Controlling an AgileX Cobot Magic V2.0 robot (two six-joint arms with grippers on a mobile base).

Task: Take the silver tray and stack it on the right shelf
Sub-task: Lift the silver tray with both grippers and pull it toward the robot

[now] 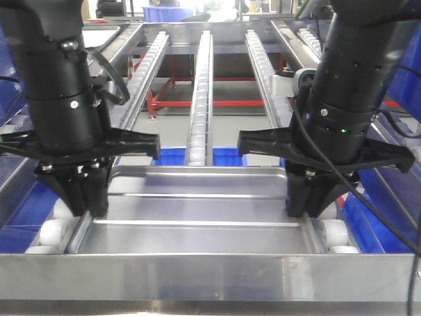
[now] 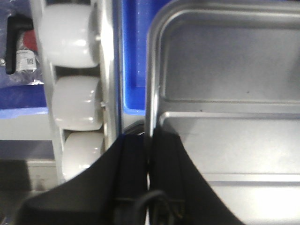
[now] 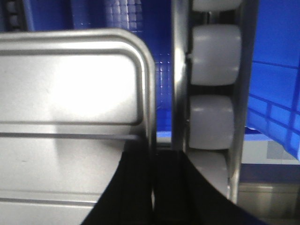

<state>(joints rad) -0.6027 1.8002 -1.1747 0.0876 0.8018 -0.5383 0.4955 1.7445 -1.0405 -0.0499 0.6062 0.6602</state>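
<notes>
Nearest, the broad polished steel front bar (image 1: 210, 280) of the right shelf (image 1: 260, 66), a sloping steel-framed rack, likely serves as a stop. Just behind it lies the shiny rectangular stainless-steel silver tray (image 1: 204, 217), between side rails of small white rollers (image 1: 54, 230). The left hand (image 1: 89, 207) pinches its left rolled rim and the right hand (image 1: 306, 207) its right rim, a matched grip that should hold it level. Whether its weight is on the rollers cannot be told. Farther off, blue plastic bins (image 1: 177, 155) sit beneath the rails.

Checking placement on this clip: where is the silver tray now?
In the front view the silver tray lies low centre at the right shelf's near end, just behind the front bar, left gripper and right gripper pinching its side rims.
</notes>
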